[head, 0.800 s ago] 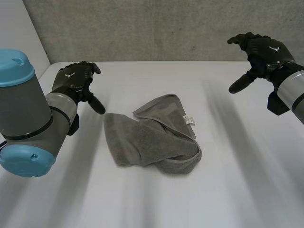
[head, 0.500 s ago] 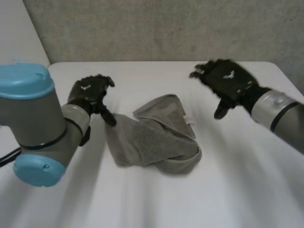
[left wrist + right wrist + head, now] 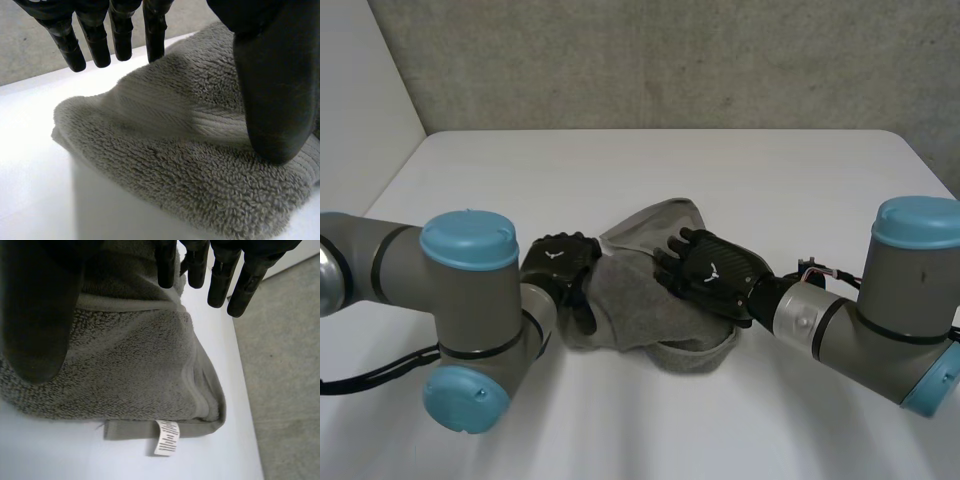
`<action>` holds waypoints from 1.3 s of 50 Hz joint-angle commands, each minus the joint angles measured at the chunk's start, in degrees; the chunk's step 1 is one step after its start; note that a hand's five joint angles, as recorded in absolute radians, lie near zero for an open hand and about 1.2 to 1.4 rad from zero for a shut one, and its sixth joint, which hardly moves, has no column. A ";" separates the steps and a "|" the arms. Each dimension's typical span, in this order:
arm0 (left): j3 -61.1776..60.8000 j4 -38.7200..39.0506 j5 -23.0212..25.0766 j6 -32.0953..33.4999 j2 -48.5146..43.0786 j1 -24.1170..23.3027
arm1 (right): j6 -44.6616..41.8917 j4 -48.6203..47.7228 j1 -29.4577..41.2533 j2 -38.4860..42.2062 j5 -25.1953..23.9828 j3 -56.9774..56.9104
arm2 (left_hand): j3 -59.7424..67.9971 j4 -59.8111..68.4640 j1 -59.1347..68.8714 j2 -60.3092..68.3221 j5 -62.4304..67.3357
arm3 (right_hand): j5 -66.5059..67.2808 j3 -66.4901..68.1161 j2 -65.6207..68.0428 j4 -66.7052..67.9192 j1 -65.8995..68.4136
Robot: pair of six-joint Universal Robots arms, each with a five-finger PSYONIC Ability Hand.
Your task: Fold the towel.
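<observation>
Your towel (image 3: 632, 305) lies bunched and rumpled on the white table (image 3: 650, 170). No clean fold is visible, so I judge the whole job remains. Your left hand (image 3: 558, 266) is at one end, fingers (image 3: 120, 35) straight and spread above the pile, thumb tip on the cloth. Your right hand (image 3: 712, 274) is over the other end, fingers (image 3: 220, 275) straight, slightly apart, pinching nothing. The label (image 3: 167, 436) lies back toward its wrist.

In the head view the right robot hand (image 3: 710, 272) covers the middle of the towel (image 3: 625, 305); the left robot hand (image 3: 558, 265) hides its left edge; the label (image 3: 167, 436) carries print too small to read; in the left wrist view the towel runs out of the picture past the thumb.
</observation>
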 commanded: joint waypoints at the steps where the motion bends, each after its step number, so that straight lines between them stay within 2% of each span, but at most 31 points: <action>1: 1.35 0.39 0.01 5.37 -1.73 -1.03 | -1.77 -4.40 0.87 0.41 0.71 1.50 | -2.78 -3.11 6.81 8.55 8.87 | 13.09 -2.68 12.36 -4.37 12.46; 3: 1.61 0.83 0.01 6.16 -1.81 -1.03 | -1.77 -4.49 0.87 1.29 0.36 1.32 | -2.78 -3.11 11.18 12.92 13.25 | 31.99 -2.68 31.26 -4.37 31.36; 4: 1.70 1.26 0.01 6.42 -1.81 -1.03 | -1.77 -4.49 0.87 1.29 0.36 1.32 | -2.78 -3.11 17.51 19.25 19.58 | 32.10 -2.68 31.36 -4.37 31.47; 5: 1.78 1.79 0.09 6.51 -1.73 -1.03 | -1.68 -4.49 0.96 1.55 0.45 1.06 | -2.78 -3.11 24.23 25.98 26.30 | 43.75 -2.68 43.02 -4.37 43.12; 6: 1.78 1.80 0.09 6.51 -1.73 -1.03 | -1.60 -4.49 0.96 1.82 1.06 0.62 | -2.78 -3.11 24.30 26.04 26.37 | 54.69 -2.68 53.96 -4.37 54.06; 7: 1.78 2.41 0.09 6.51 -1.64 -0.86 | -1.59 -4.49 0.96 1.82 1.06 0.62 | -2.78 -3.11 29.30 31.04 31.36 | 54.80 -2.68 54.07 -4.37 54.17; 8: 1.87 3.02 0.18 6.51 -1.38 -0.68 | -1.59 -4.49 0.87 2.17 1.50 0.36 | -2.78 -3.11 33.68 35.42 35.74 | 64.46 -2.68 63.73 -4.37 63.83; 12: 1.87 3.55 1.15 6.42 -1.11 0.46 | -0.80 -4.40 0.79 2.17 4.31 -0.96 | -2.78 -3.11 40.62 42.36 42.68 | 66.35 -2.68 65.62 -4.37 65.72; 14: 1.87 3.55 1.59 6.42 -0.85 1.60 | 3.13 -4.32 0.35 1.21 11.04 -2.45 | -2.78 -3.11 42.64 44.38 44.70 | 66.35 -2.68 65.62 -4.37 65.72; 15: 1.79 3.55 1.76 6.42 -0.41 3.00 | 3.15 -4.31 0.35 1.20 11.08 -2.46 | -2.78 -3.11 43.64 45.38 45.70 | 66.35 -2.68 65.62 -4.37 65.72; 16: 1.70 3.55 2.03 6.33 0.11 4.05 | 6.02 -4.31 0.26 0.25 14.13 -2.98 | -2.78 -3.11 45.14 46.89 47.21 | 66.35 -2.68 65.62 -4.37 65.72; 17: 1.70 3.55 2.03 6.33 0.12 4.06 | 6.05 -4.31 0.26 0.24 14.16 -2.98 | -2.78 -3.11 45.16 46.90 47.23 | 66.35 -2.68 65.62 -4.37 65.72; 19: 1.96 3.90 2.03 6.42 0.47 5.55 | 12.09 -4.58 0.00 -1.78 18.54 -3.60 | -2.78 -3.11 45.50 47.24 47.56 | 66.35 -2.68 65.62 -4.37 65.72; 22: 2.14 4.35 1.94 6.42 0.47 6.17 | 17.28 -4.58 -0.35 -2.66 19.43 -4.21 | -2.78 -3.11 45.50 47.24 47.56 | 66.35 -2.68 65.62 -4.37 65.72; 28: 2.31 6.37 1.85 6.77 0.47 9.95 | 19.24 -4.49 -0.62 -2.75 21.10 -4.74 | -2.78 -3.11 44.99 46.74 47.06 | 66.35 -2.68 65.62 -4.37 65.72; 33: 2.40 6.37 1.85 6.68 0.82 12.94 | 19.06 -3.96 -1.24 -2.31 27.94 -5.18 | -2.78 -3.11 44.82 46.57 46.89 | 66.35 -2.68 65.62 -4.37 65.72; 37: 2.40 6.45 1.94 6.60 2.31 15.13 | 19.23 -3.61 -1.24 -2.84 28.75 -4.57 | -2.78 -3.11 44.15 45.90 46.22 | 66.35 -2.68 65.62 -4.37 65.72; 43: 2.66 6.63 1.85 6.60 2.67 16.02 | 20.81 -0.55 0.25 -5.12 27.78 -3.60 | -2.78 -3.11 42.47 44.21 44.54 | 66.35 -2.68 65.62 -4.37 65.72; 45: 2.84 6.63 2.11 6.25 2.76 16.28 | 22.40 0.26 1.14 -5.48 27.78 -3.78 | -2.78 -3.11 32.95 34.69 35.02 | 66.35 -2.68 65.62 -4.37 65.72; 46: 2.84 6.63 2.12 6.25 2.76 16.28 | 24.14 0.78 1.83 -5.74 27.87 -3.95 | -2.78 -3.11 32.88 34.62 34.95 | 66.35 -2.68 65.62 -4.37 65.72; 47: 2.58 6.63 2.20 6.16 2.93 16.28 | 25.46 0.87 2.19 -6.00 28.22 -4.12 | -2.78 -3.11 22.89 24.63 24.96 | 66.35 -2.68 65.62 -4.37 65.72; 48: 2.58 6.63 2.20 6.16 2.93 16.28 | 25.48 0.87 2.19 -6.00 28.22 -4.13 | -2.78 -3.11 22.79 24.53 24.86 | 66.35 -2.68 65.62 -4.37 65.72; 50: 1.96 6.54 2.38 6.16 3.80 15.58 | 26.09 0.78 2.37 -6.00 28.57 -4.13 | -2.78 -3.11 14.90 16.64 16.97 | 66.35 -2.68 65.62 -4.37 65.72; 51: 1.96 6.54 2.38 6.16 3.81 15.58 | 26.27 0.78 2.37 -6.00 29.09 -4.21 | -2.78 -3.11 14.88 16.63 16.95 | 60.75 -2.68 60.02 -4.37 60.12; 52: 1.61 6.28 2.81 5.90 5.12 15.14 | 26.27 0.70 2.37 -6.00 29.97 -4.30 | -2.78 -3.11 13.55 15.29 15.62 | 31.88 -2.68 31.15 -4.37 31.25; 53: 0.83 5.84 3.60 5.11 6.87 14.53 | 26.27 0.70 2.37 -6.00 29.98 -4.30 | -2.78 -3.11 10.37 12.12 12.44 | 31.59 -2.68 30.86 -4.37 30.96; 54: 0.82 5.84 3.61 5.10 6.89 14.52 | 26.18 0.61 2.28 -6.00 30.85 -4.30 | -2.78 -3.11 10.34 12.08 12.41 | 10.28 -2.68 9.55 -4.37 9.65; 55: -0.14 5.84 4.65 4.15 8.71 13.48 | 26.01 0.52 2.19 -6.18 30.77 -4.30 | -2.78 -3.11 4.68 6.42 6.74 | -2.43 -2.68 -3.16 -4.37 -3.06; 58: -2.95 5.84 7.02 2.12 12.32 10.41 | 25.65 0.70 1.84 -6.44 30.51 -4.30 | -2.78 -3.11 -2.09 -0.34 -0.02 | -3.65 -2.68 -4.38 -4.37 -4.28; 65: -8.67 6.19 10.82 1.50 16.55 5.47 | 21.53 0.69 1.31 -8.02 29.45 -3.78 | -2.78 -3.11 -3.29 -1.54 -1.22 | -3.65 -2.68 -4.38 -4.37 -4.28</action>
